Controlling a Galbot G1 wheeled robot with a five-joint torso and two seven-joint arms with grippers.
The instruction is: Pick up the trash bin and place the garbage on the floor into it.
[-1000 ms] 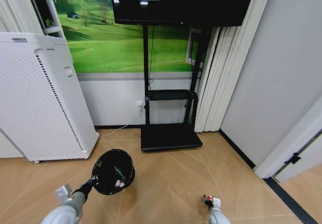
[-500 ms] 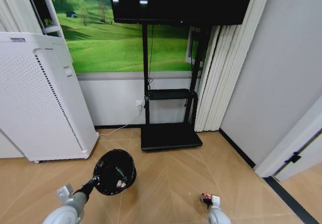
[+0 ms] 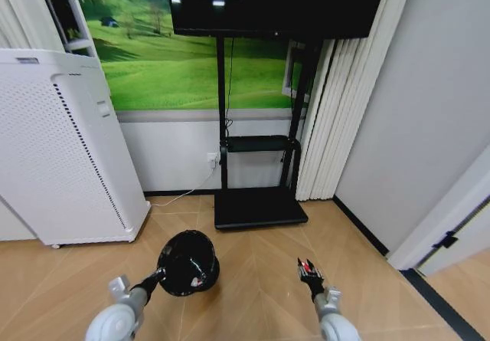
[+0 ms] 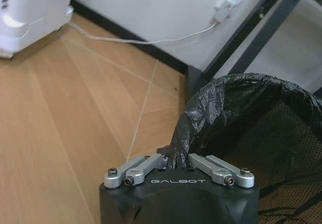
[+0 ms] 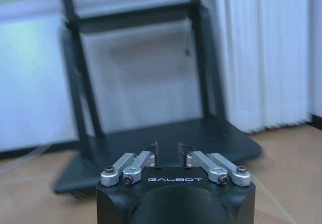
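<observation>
Above the floor [image 3: 260, 280], your left gripper [image 4: 175, 159] pinches the trash bin [image 3: 187, 262] rim; your right gripper [image 5: 166, 153] hangs slightly spread.

The room was evenly and brightly lit, with ceiling lamps mirrored as white glare on the dark glossy television screen [image 3: 268, 0]. The head view bowed at its edges, walls and the tall white perforated appliance [image 3: 57, 149] leaning outward. Sheen glinted on the crinkled black plastic bin liner [image 4: 221, 108]. The right wrist view was soft, its black metal stand [image 5: 146, 83] smeared with blur.
</observation>
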